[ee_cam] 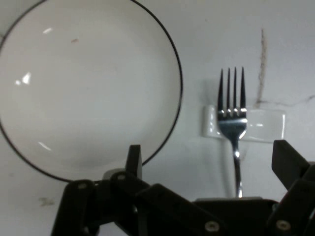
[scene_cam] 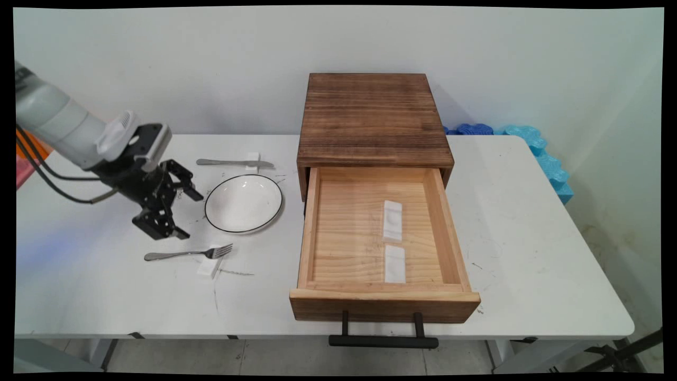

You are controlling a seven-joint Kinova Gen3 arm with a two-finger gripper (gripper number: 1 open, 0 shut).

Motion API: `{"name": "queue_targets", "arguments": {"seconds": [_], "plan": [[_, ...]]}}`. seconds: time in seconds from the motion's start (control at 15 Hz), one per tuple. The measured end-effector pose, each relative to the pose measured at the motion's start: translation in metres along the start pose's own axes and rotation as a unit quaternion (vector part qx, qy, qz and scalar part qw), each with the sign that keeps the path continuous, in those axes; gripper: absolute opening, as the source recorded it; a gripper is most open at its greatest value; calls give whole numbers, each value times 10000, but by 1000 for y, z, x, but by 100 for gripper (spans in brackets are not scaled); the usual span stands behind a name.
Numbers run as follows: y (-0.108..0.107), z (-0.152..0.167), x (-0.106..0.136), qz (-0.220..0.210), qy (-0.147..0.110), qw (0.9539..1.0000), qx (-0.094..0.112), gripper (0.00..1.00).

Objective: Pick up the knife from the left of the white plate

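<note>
Two pieces of cutlery lie toward the left end of the surface (scene_cam: 529,222), each propped on a small white rest so that part of it sits lifted off the top: a fork (scene_cam: 188,253) nearer the front edge, its tines on a white block (scene_cam: 209,266), and a table knife (scene_cam: 235,163) toward the back edge with its own rest (scene_cam: 253,160). Between them sits a white plate with a thin dark rim (scene_cam: 243,203).

The pincer (scene_cam: 180,214) hangs just left of the plate and above the fork's handle, released, its two fingers (ee_cam: 134,158) spread wide and holding nothing. In the hand view the fork runs up between the spread fingers, with the plate's edge lying past the other finger.

At the middle of the surface stands a dark wooden cabinet (scene_cam: 373,119) whose pale drawer (scene_cam: 381,299) is pulled fully out toward the front edge, its black handle (scene_cam: 383,341) overhanging that edge. Two white rests (scene_cam: 393,241) lie end to end on the drawer floor, seemingly to cradle cutlery. Blue foam pieces (scene_cam: 534,145) sit behind the back right corner.
</note>
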Motion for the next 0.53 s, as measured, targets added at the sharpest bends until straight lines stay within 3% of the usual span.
{"name": "queue_targets", "arguments": {"seconds": [0.53], "plan": [[-47,-32,18,34,-28,9992,392,100]]}}
